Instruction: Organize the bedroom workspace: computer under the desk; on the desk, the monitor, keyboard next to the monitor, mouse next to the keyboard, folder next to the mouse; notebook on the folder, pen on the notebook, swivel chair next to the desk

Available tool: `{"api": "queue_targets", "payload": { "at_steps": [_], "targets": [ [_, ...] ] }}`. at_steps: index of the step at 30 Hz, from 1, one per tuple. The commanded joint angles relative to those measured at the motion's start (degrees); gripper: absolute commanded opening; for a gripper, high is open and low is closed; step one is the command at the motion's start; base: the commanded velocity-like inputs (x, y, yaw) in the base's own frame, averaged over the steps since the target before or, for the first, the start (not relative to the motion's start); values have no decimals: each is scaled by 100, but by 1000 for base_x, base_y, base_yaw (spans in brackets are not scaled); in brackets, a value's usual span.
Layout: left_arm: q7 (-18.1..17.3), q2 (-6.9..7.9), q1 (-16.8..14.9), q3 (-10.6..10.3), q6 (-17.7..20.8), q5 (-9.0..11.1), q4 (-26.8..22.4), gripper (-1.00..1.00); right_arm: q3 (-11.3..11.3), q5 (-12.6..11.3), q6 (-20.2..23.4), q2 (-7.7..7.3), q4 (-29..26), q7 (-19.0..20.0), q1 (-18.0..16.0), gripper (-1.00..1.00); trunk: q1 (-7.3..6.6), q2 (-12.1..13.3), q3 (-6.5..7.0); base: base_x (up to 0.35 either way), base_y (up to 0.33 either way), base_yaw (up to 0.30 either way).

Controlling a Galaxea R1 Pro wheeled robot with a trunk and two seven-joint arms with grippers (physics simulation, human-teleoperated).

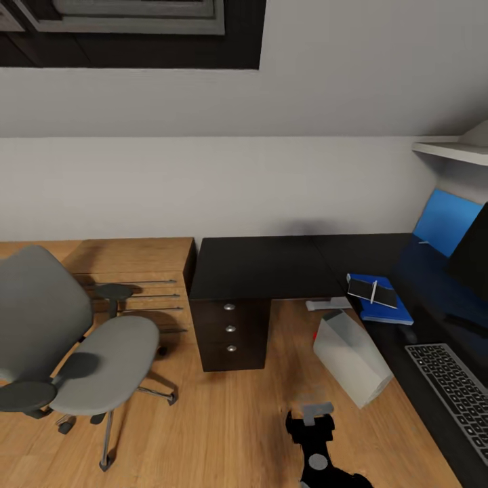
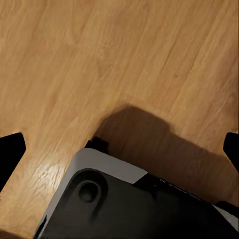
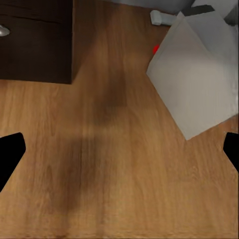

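The folder (image 1: 383,305) lay on the black counter (image 1: 271,268), near its inner edge, with the notebook (image 1: 373,291) on top and a thin white pen (image 1: 373,291) across that. The keyboard (image 1: 455,393) sat nearer along the counter's right arm, just in from the edge, and the monitor (image 1: 474,257) stood behind it. The computer (image 1: 351,356) leaned tilted on the floor (image 1: 224,420) under the counter edge, beside the drawer unit (image 1: 229,332). The chair (image 1: 74,346) stood well apart at the left, with bare floor between.

The right wrist view showed the computer (image 3: 196,79), its red light and a drawer corner (image 3: 35,42) over open floor; the right tool's (image 3: 119,149) fingers were spread wide, released. In the left wrist view, the left tool (image 2: 119,149) was likewise spread above floor and the robot's base (image 2: 124,204).
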Motion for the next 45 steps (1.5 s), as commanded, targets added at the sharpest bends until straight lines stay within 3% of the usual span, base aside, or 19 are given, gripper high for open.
{"api": "queue_targets", "payload": {
  "at_steps": [1,4,7,9,10,13,14,17,18,20,21,23,25,27,32,34,38,45],
  "targets": [
    [26,5,1,5,-156,42,226,100,115,-48,-250,55,296,-25,55,100,-21,35,13,0,0,0],
    [20,25,1,4,-526,-35,576,100,173,-46,-531,171,747,-13,136,100,-87,155,67,0,0,0],
    [15,56,1,3,-1140,-284,1137,100,214,-45,-970,365,1471,161,281,100,-153,276,121,0,0,0],
    [19,63,1,3,-1515,-493,1553,100,223,-46,-1325,455,1933,512,386,100,-197,356,156,0,0,0],
    [21,64,1,3,-1942,-630,2023,100,221,-62,-1686,496,2339,1020,540,100,-218,396,174,0,0,0],
    [22,58,1,3,-2255,-671,2391,100,211,-77,-1909,497,2562,1255,668,100,-284,516,228,0,0,0],
    [18,59,1,3,-2496,-685,2730,100,197,-101,-2162,475,2761,1335,908,100,-306,556,246,0,0,0],
    [16,66,1,3,-2873,-687,3113,100,183,-249,-2578,410,2976,1392,1287,100,-372,677,300,0,0,0],
    [45,42,1,7,-3824,-700,3775,100,180,-548,-3078,274,3075,1416,1666,100,-394,717,318,0,0,0],
    [51,32,1,7,-4414,-703,4050,100,188,-696,-3368,191,3096,1425,1804,100,-438,797,354,0,0,0],
    [60,28,1,11,-4966,-698,4326,100,190,-789,-3685,141,3108,1437,1985,100,-460,837,372,0,0,0],
    [59,30,1,11,-5348,-697,4370,100,189,-800,-3896,132,3110,1441,2051,100,-504,917,408,0,0,0],
    [58,22,1,5,-5860,-706,4398,100,189,-798,-4391,126,3111,1443,2197,100,-548,998,444,0,0,0],
    [57,-5,1,-52,-6099,-728,4222,100,188,-770,-4758,119,3109,1516,2304,100,-592,1078,480,0,0,0],
    [45,4,4,-93,-5902,-844,3564,100,168,-766,-4862,126,3086,1759,2337,100,-702,1278,569,0,0,0],
    [16,-21,3,-98,-5059,-897,3134,100,160,-754,-4872,130,3039,1820,2329,100,-746,1359,605,0,0,0],
    [12,-38,-6,-95,-4490,-901,2744,100,158,-754,-4809,136,3023,1835,2145,100,-833,1519,677,0,0,0],
    [14,-29,-8,-94,-4393,-884,2924,100,153,-756,-4734,148,2976,1833,1606,100,-987,1800,803,0,0,68]
  ]
}}
